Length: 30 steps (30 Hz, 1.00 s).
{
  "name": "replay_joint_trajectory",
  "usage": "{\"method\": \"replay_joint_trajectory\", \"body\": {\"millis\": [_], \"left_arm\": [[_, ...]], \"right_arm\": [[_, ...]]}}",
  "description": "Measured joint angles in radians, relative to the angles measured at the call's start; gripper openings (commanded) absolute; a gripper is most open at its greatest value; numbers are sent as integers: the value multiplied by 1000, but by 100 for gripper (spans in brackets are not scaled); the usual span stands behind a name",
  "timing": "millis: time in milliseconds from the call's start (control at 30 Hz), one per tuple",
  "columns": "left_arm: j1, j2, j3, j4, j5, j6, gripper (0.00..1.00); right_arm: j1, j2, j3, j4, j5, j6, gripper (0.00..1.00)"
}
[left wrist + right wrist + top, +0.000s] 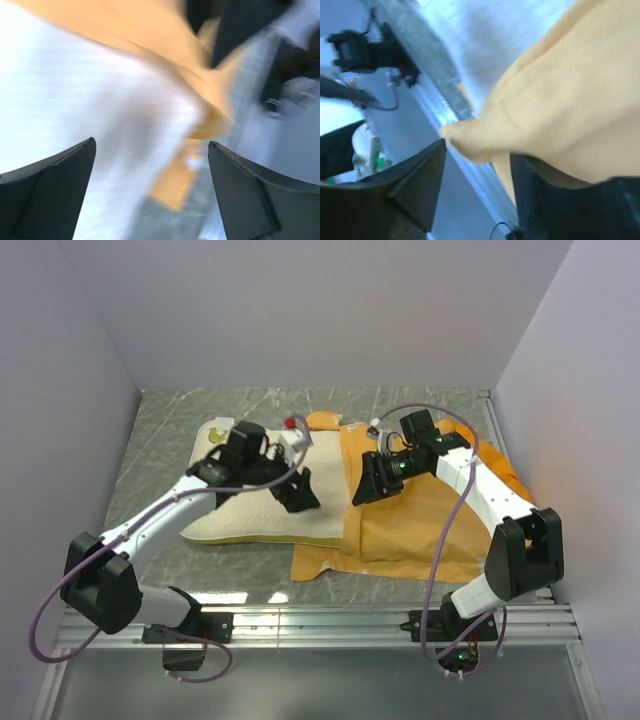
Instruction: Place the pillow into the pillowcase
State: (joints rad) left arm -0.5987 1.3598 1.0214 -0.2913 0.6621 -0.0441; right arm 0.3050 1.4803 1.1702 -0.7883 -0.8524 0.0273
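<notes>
The cream-white pillow (250, 512) lies left of centre on the table. The orange pillowcase (425, 525) lies to its right, and its left edge overlaps the pillow's right end. My left gripper (296, 494) hovers over the pillow's right end. In the left wrist view it (151, 143) is wide open and empty, above the blurred white pillow (75, 95) and orange fabric (175, 185). My right gripper (366, 490) is at the pillowcase's left edge. In the right wrist view it (479, 150) has its jaws apart, and the pillowcase (570, 100) drapes over one finger (527, 195).
A small red object (291, 423) and a white item (374, 427) sit on my left gripper's wrist. An aluminium rail (330, 620) runs along the near edge. Grey walls close in the left, back and right sides.
</notes>
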Motion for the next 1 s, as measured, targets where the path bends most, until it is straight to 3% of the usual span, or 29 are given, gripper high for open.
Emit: {"method": "replay_joint_trajectory", "body": {"millis": [133, 233, 467, 567, 700, 800, 833, 1000], "left_arm": [[142, 40, 137, -103, -92, 146, 99], [208, 167, 262, -129, -195, 254, 98], [286, 530, 462, -144, -339, 422, 85], [311, 615, 476, -167, -354, 447, 79], [344, 591, 418, -149, -317, 465, 65], [378, 514, 305, -129, -277, 507, 75], [389, 477, 253, -121, -263, 525, 81], [426, 334, 130, -146, -197, 554, 88]], "right_arm": [[-13, 48, 104, -40, 91, -23, 64], [-24, 49, 175, -43, 185, -23, 57], [2, 137, 233, -61, 372, -25, 55], [27, 215, 208, -58, 422, -25, 55], [51, 341, 212, -50, 467, -25, 53], [66, 419, 264, -61, 446, -31, 51], [68, 434, 286, -69, 430, -38, 53], [78, 428, 406, -96, 361, -55, 64]]}}
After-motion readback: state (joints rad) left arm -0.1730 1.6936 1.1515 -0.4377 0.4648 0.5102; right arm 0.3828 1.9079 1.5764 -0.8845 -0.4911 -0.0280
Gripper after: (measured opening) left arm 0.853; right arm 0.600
